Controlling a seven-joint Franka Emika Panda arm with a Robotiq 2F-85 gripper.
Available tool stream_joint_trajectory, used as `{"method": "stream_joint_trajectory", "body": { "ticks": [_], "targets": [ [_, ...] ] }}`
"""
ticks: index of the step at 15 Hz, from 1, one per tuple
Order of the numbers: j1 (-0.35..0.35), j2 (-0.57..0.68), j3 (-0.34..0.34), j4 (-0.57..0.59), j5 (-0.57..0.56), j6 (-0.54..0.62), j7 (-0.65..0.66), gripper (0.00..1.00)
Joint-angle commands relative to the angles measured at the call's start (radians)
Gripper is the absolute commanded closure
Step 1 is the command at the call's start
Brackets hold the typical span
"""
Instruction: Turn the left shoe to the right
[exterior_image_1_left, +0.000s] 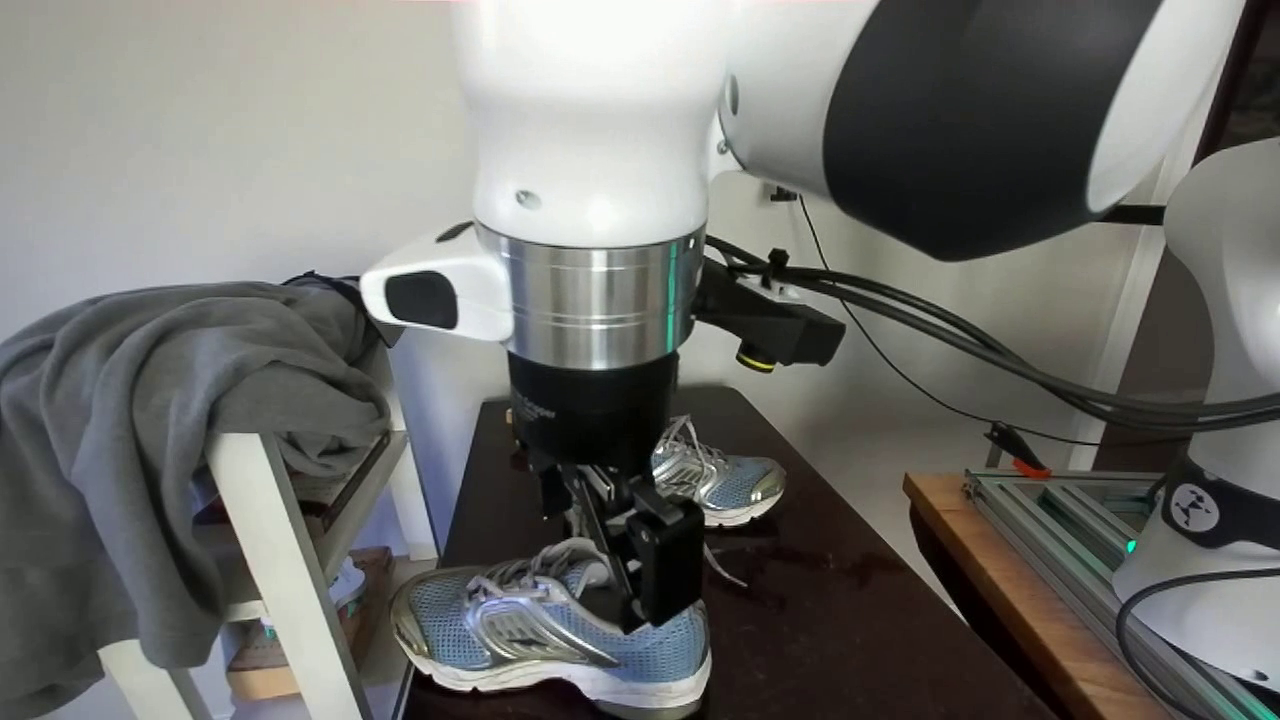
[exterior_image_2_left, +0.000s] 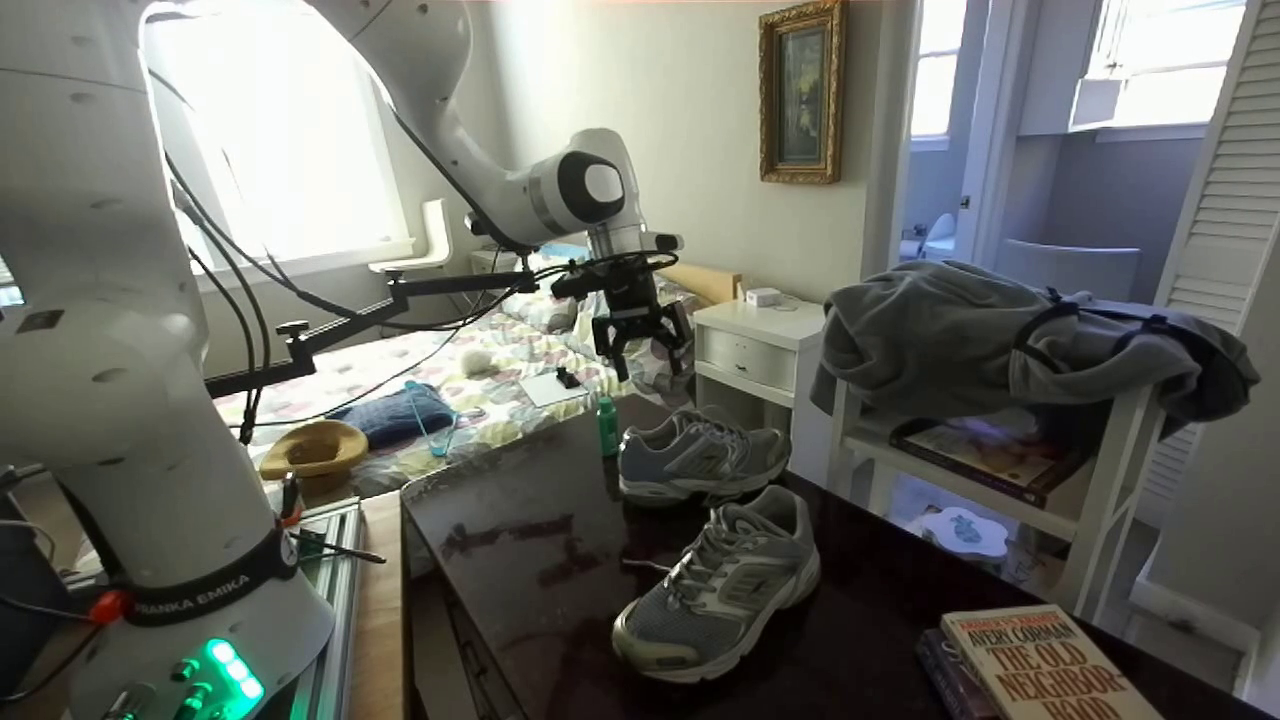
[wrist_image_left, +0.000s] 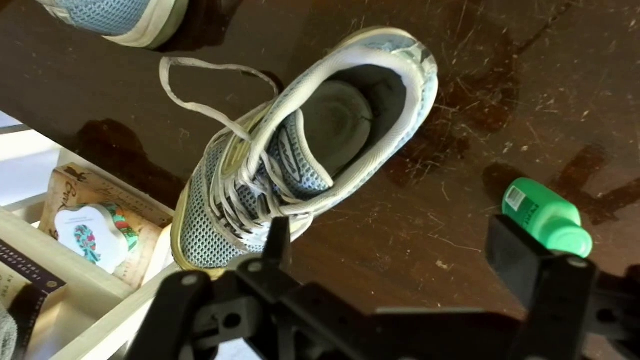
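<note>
Two grey and light-blue sneakers with white laces lie on the dark table. Which one counts as the left shoe I cannot tell for certain. One sneaker (exterior_image_1_left: 560, 630) points its toe at the cloth-covered stand; it also shows in an exterior view (exterior_image_2_left: 690, 455) and in the wrist view (wrist_image_left: 305, 165). The other sneaker (exterior_image_2_left: 730, 590) points the opposite way; it also shows in an exterior view (exterior_image_1_left: 725, 480), and its heel in the wrist view (wrist_image_left: 125, 20). My gripper (wrist_image_left: 392, 235) is open and empty, above the table beside the first sneaker; it also shows in an exterior view (exterior_image_2_left: 650, 362).
A green bottle (wrist_image_left: 542, 215) stands on the table near my right-hand finger, also in an exterior view (exterior_image_2_left: 607, 428). Books (exterior_image_2_left: 1045, 665) lie at the table's end. A white stand with grey cloth (exterior_image_2_left: 990, 340) is beside the table. A loose lace (wrist_image_left: 215, 66) trails.
</note>
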Motion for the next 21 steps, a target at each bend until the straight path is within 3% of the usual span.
{"method": "stream_joint_trajectory", "body": {
  "ticks": [1, 11, 13, 17, 21],
  "targets": [
    [0.004, -0.025, -0.002, -0.042, -0.004, 0.042, -0.049, 0.0],
    [-0.025, -0.034, -0.021, -0.18, 0.029, 0.084, -0.108, 0.0],
    [-0.026, -0.026, -0.028, -0.198, -0.005, 0.146, -0.107, 0.0],
    [-0.033, 0.0, -0.022, -0.218, 0.006, 0.253, -0.245, 0.0],
    [-0.031, 0.001, -0.024, -0.22, 0.019, 0.214, -0.275, 0.0]
  ]
}}
